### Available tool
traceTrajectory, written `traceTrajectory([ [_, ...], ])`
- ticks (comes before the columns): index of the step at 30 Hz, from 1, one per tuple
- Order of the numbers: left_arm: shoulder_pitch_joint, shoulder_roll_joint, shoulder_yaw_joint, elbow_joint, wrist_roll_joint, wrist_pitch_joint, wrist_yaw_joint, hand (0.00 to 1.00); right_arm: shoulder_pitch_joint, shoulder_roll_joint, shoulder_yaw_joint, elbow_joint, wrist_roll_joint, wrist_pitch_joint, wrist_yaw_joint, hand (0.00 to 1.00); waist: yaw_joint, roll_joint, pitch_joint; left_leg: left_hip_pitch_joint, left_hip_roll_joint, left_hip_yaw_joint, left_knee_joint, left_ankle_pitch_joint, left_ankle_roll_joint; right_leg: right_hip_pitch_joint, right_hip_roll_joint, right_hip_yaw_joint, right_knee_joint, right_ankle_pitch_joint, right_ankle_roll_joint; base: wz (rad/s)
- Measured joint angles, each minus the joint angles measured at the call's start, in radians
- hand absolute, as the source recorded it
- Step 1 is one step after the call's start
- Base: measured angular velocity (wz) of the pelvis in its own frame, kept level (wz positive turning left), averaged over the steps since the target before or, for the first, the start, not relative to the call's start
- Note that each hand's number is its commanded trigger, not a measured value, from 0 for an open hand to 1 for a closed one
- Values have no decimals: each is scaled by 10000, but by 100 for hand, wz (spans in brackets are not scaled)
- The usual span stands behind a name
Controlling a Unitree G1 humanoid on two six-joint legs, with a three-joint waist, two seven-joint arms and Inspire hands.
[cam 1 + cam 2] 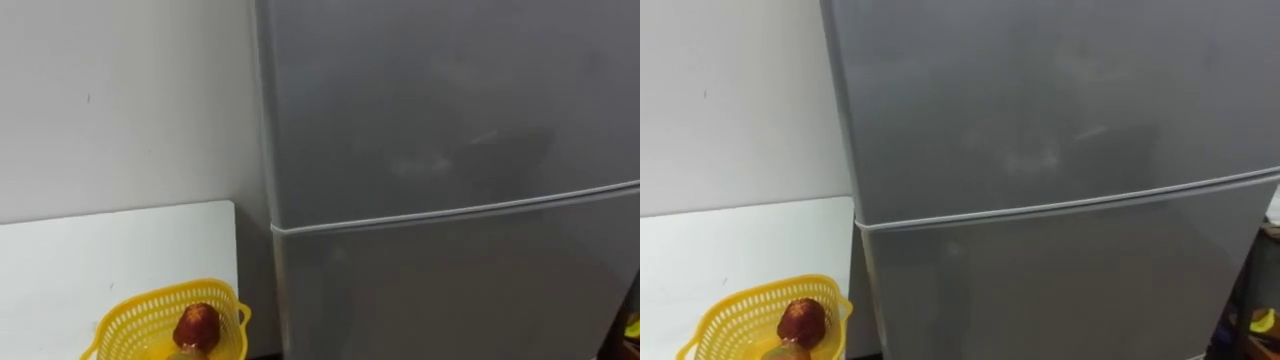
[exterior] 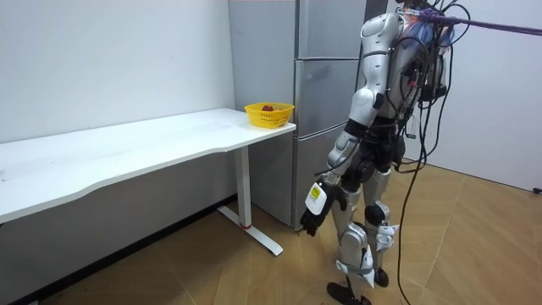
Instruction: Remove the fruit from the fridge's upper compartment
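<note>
Fridge (image 1: 450, 150), grey, both doors shut; yellow basket (image 1: 135, 318) holding red fruit (image 1: 197, 325) on table (image 1: 100, 250) beside; left hand (image 2: 311, 212) hanging loose-fingered, empty.

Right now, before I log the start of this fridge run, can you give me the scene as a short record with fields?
robot: stands facing the fridge, close in front of it
upper door: shut
lower door: shut
table: white, left of the fridge, against the wall
basket: yellow, on the table end nearest the fridge
basket contents: a red fruit
left robot hand: hangs low at the robot's side, away from both doors
</note>
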Motion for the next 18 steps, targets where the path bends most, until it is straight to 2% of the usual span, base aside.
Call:
traceTrajectory([
  [5,44,-88,-46,-54,-12,186,7,0,285,507,1009,2335,-27,143,196,0,-20,-36,-3,37,-13,-3,-2,1,-2,8,-2,102,18,-22,6,-4],
  [9,-37,-89,-59,-116,-8,257,9,0,235,522,1781,4884,85,366,854,0,20,-74,8,151,-42,-24,-37,1,-1,138,1,125,-127,-14,23,0],
  [10,-52,-90,-59,-111,-6,317,7,0,200,519,1911,5740,132,465,1113,0,22,-20,27,184,-58,-45,-42,1,0,204,-17,127,-141,-28,43,0],
  [12,-87,-73,-31,-138,-6,334,6,0,13,499,1988,7154,137,607,1470,0,32,-23,24,203,-67,-44,-48,1,0,214,-60,125,-150,-42,57,0],
  [14,-84,-77,-54,-180,-4,458,-17,0,-118,501,2092,8517,469,915,2001,0,25,-4,32,220,-67,-47,-61,1,0,222,-58,133,-151,-44,55,0],
  [18,-42,-150,-16,-233,245,706,-116,0,-102,516,2084,10109,1305,1295,2820,0,-3,17,55,348,-69,-73,-63,0,-1,346,-73,117,-139,-111,58,3],
])
